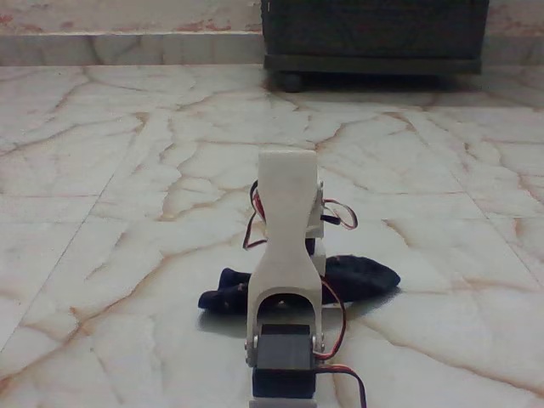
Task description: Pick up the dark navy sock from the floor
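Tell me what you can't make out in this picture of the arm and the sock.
- Claw: in the fixed view it lies behind the white arm, so open or shut is unknown.
- Dark navy sock: its middle is hidden by the arm; contact cannot be told.
- Dark cabinet: cut off by the top edge.
- Arm base: cut off by the bottom edge.

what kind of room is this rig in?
Probably a home room, with the arm working at floor level: veined marble floor tiles, a dark cabinet on small feet by the wall, and a navy sock lying on the floor.
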Robot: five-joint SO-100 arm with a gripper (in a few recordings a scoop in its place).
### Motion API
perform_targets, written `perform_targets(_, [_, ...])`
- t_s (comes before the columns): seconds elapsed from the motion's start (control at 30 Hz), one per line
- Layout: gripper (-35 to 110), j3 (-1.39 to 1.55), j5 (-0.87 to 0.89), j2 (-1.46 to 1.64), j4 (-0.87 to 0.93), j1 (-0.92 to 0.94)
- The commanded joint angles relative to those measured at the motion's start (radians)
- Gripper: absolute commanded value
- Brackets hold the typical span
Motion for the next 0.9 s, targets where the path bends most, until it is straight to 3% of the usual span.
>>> perform_targets(0.0, [0, 0.077, -0.043, 0.12, -0.044, -0.014])
perform_targets(0.17, [0, 0.373, -0.206, 0.382, -0.204, -0.017])
perform_targets(0.47, [0, 0.724, -0.261, 0.741, -0.308, -0.028])
perform_targets(0.57, [0, 0.893, -0.321, 0.839, -0.457, -0.035])
perform_targets(0.63, [0, 1.052, -0.403, 0.934, -0.6, -0.048])
perform_targets(0.87, [0, 1.316, -0.724, 1.282, -0.684, -0.054])
